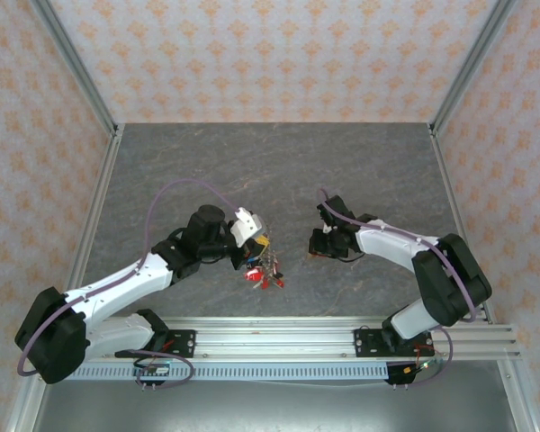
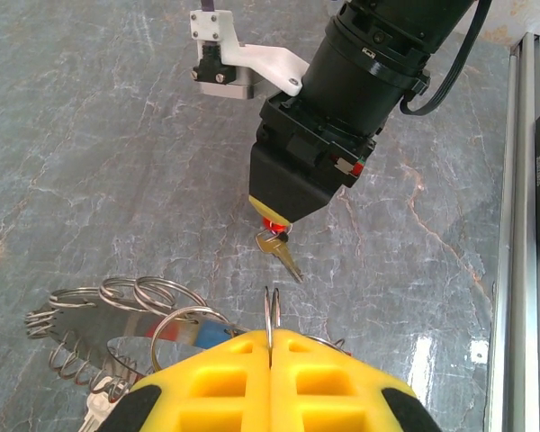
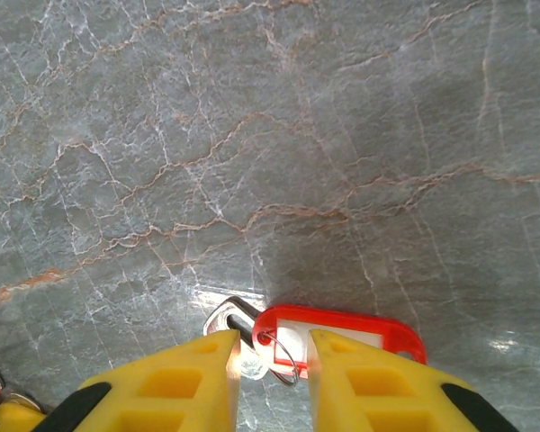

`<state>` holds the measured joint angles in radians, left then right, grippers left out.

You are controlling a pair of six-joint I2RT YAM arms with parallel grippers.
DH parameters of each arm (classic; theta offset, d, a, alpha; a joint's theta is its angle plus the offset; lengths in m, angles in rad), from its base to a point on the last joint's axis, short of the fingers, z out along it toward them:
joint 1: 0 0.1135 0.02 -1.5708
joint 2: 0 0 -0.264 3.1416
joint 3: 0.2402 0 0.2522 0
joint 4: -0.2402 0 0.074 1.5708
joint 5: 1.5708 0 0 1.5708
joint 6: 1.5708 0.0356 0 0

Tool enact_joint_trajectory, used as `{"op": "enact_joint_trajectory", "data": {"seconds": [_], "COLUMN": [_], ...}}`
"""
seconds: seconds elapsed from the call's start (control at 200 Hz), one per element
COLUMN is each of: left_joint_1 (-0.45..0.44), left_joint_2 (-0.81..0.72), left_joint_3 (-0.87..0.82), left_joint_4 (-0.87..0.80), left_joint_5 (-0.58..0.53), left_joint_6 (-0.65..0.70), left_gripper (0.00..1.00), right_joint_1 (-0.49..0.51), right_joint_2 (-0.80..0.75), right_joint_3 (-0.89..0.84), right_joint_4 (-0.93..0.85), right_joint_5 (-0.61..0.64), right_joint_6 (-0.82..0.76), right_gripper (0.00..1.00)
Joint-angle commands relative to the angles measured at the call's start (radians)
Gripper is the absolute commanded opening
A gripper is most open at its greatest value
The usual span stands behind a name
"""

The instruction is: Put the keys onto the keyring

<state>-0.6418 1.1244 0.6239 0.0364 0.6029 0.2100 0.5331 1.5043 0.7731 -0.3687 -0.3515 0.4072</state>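
The left gripper point(image 2: 270, 340), its ribbed yellow plastic fingers point(image 2: 225, 369) pressed flat together, pinches a thin upright steel loop of the keyring point(image 2: 153, 290). At 9 o'clock of those fingers the rest of the keyring spreads out as overlapping bright wire hoops and a run of tight coil. A blue tag point(image 2: 214, 335) and a silvery key point(image 2: 94, 409) lie among the wire.

From above, the same gripper point(image 1: 261, 241) sits left of the table's middle. The keys point(image 1: 266, 268) hang in a bunch at 5 o'clock of it, mostly red tags with a touch of blue, just above the table point(image 1: 279, 162).

At 3 o'clock, well apart across bare stone, the right gripper point(image 1: 317, 245) points back toward it. In its own wrist view the right gripper point(image 3: 274, 349) stands partly open. Its yellow fingers point(image 3: 189, 378) sit either side of a small split ring point(image 3: 282, 360), which joins a single brass-coloured key point(image 3: 227, 315) to a glossy red tag point(image 3: 342, 326) with a pale paper window. They do not yet bite on it.

In the left wrist view that black, wedge-nosed gripper point(image 2: 272, 219) shows red at its tip, and the key point(image 2: 281, 252) slants down to 5 o'clock.

The table is grey-green marbled stone, veined white and rust, with a soft sheen. A ridged aluminium rail point(image 1: 279, 333) runs along its 6 o'clock edge.
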Motion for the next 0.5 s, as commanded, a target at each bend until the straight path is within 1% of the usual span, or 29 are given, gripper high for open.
{"op": "enact_joint_trajectory", "data": {"seconds": [0.0, 0.14, 0.315, 0.49], "left_joint_1": [-0.007, -0.007, -0.007, -0.007], "left_joint_2": [0.001, 0.002, -0.002, -0.007], "left_joint_3": [0.04, 0.04, 0.039, 0.04], "left_joint_4": [0.082, 0.082, 0.077, 0.063], "left_joint_5": [0.011, 0.01, 0.005, -0.009], "left_joint_6": [0.007, 0.006, 0.008, 0.006], "left_gripper": [0.0, 0.0, 0.0, 0.0], "right_joint_1": [-0.004, -0.003, -0.004, -0.002], "right_joint_2": [0.017, 0.035, 0.038, 0.033], "right_joint_3": [0.025, 0.029, 0.027, 0.029], "right_joint_4": [-0.026, -0.032, -0.037, -0.042], "right_joint_5": [0.018, 0.008, 0.004, -0.021], "right_joint_6": [0.004, 0.005, 0.005, 0.0], "right_gripper": [0.26, 0.25, 0.21, 0.2]}}
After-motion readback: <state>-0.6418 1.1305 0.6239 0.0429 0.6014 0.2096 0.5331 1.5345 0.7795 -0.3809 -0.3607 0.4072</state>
